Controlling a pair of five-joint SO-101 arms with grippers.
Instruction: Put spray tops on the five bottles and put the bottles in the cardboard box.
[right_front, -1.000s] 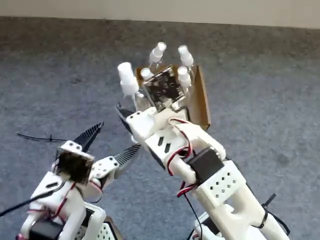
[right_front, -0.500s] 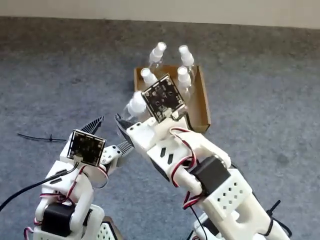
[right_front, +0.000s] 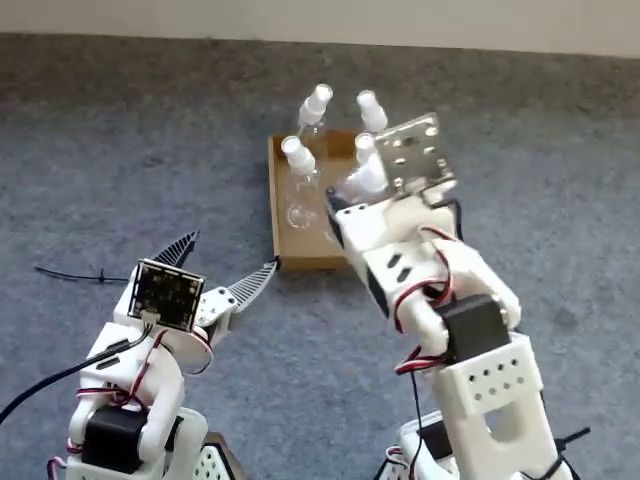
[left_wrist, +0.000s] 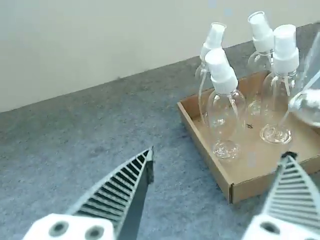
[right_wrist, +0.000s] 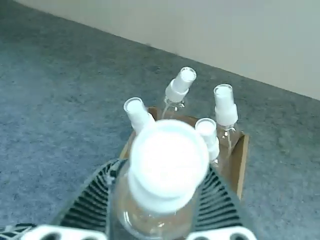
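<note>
The shallow cardboard box (right_front: 283, 222) (left_wrist: 235, 184) (right_wrist: 240, 161) lies on the carpet with several clear bottles standing in it, each with a white spray top (right_front: 298, 153) (left_wrist: 220, 70) (right_wrist: 223, 105). My right gripper (right_front: 347, 205) (right_wrist: 161, 202) is shut on one more clear bottle (right_front: 362, 180) (right_wrist: 165, 165) with its white spray top on, held tilted over the box's near right part. That bottle's body also shows in the left wrist view (left_wrist: 307, 104). My left gripper (right_front: 218, 266) (left_wrist: 218, 154) is open with nothing in it, low over the carpet in front of the box's near left corner.
Grey carpet covers the whole floor. A black cable tie (right_front: 75, 274) lies to the left of the left arm. A pale wall (left_wrist: 100, 40) runs behind the box.
The right arm has swung right with the bottle, from beside the box's left edge to over its near right part. The left gripper has spread a little wider.
</note>
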